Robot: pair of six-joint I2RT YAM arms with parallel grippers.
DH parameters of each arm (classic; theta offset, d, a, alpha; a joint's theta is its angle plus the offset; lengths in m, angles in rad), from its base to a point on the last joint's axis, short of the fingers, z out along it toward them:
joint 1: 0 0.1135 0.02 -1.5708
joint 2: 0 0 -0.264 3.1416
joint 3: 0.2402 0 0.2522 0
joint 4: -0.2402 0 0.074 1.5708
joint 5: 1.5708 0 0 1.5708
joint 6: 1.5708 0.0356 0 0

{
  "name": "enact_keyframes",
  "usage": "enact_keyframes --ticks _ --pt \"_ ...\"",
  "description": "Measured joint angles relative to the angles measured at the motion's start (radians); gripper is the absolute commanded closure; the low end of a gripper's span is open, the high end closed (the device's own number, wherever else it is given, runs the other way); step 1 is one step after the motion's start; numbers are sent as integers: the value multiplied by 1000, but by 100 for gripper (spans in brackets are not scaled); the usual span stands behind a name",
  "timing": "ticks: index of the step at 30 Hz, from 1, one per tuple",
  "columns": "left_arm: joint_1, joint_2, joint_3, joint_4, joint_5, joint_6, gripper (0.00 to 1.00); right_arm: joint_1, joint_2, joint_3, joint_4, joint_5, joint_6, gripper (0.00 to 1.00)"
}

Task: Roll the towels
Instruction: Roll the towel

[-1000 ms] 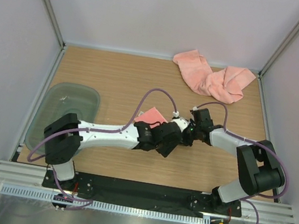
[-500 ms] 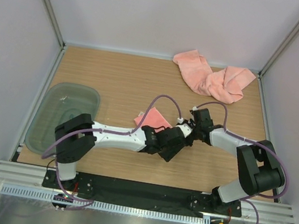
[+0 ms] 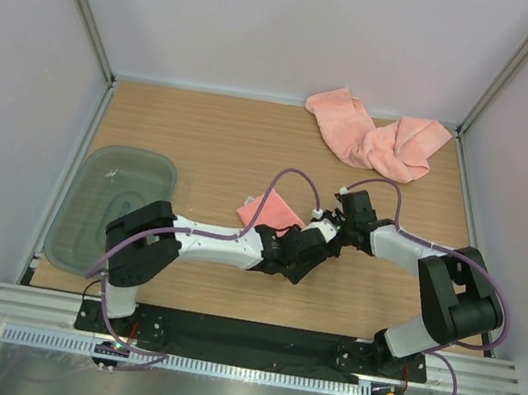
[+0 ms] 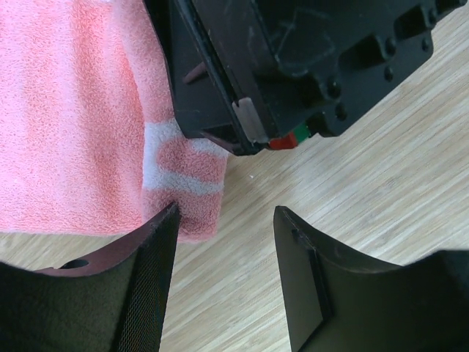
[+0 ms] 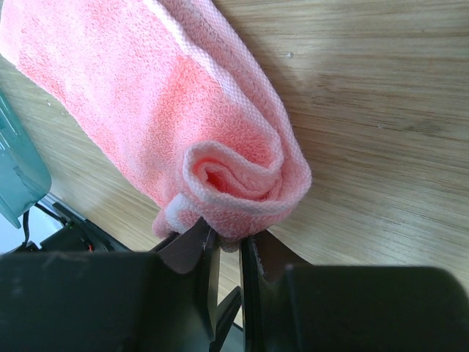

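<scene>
Pinching the coiled end of the half-rolled towel (image 5: 168, 103), we are holding our right claw (image 5: 223, 246) pressed almost together on the spiral, near the middle of the surface (image 3: 203, 137). Our left claw (image 4: 226, 220) is hovering spread and carrying nothing, with the towel's pale-banded corner reaching in between its tips, low over the wood.

We are judging the cloth to be light, soft and floppy. The terry is likely clinging to itself, but the roll may slacken once the pinch eases. So we are favouring a hold on the roll's ends, tight on the coil rather than on the loose flap.

The other towels (image 3: 376, 135) are lying heaped at 1 o'clock by the far edge, well apart. The tray (image 3: 111, 202) is sitting at 9 o'clock near the left edge. Bare wood is lying open toward 11 and 12 o'clock, while the two claws are crowding each other at the centre.
</scene>
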Motion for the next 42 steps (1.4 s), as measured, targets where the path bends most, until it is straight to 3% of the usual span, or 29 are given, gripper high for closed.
enact_keyframes --ticks 11,22,27,31,38,42 --pt "14 3 2 -1 -2 3 44 0 0 3 -6 0 -3 87" --pt "144 -2 -52 75 119 -7 49 2 9 27 -5 -8 -8 87" --pt "171 -5 -56 87 161 -10 65 2 16 34 -6 -8 -10 87" --pt "191 -2 -56 86 194 -12 70 2 24 53 -23 -9 -16 80" --pt "200 22 -22 64 249 -18 51 -6 52 123 -83 -15 -49 75" --pt "199 29 -7 46 258 -28 51 -19 88 158 -112 -25 -68 75"
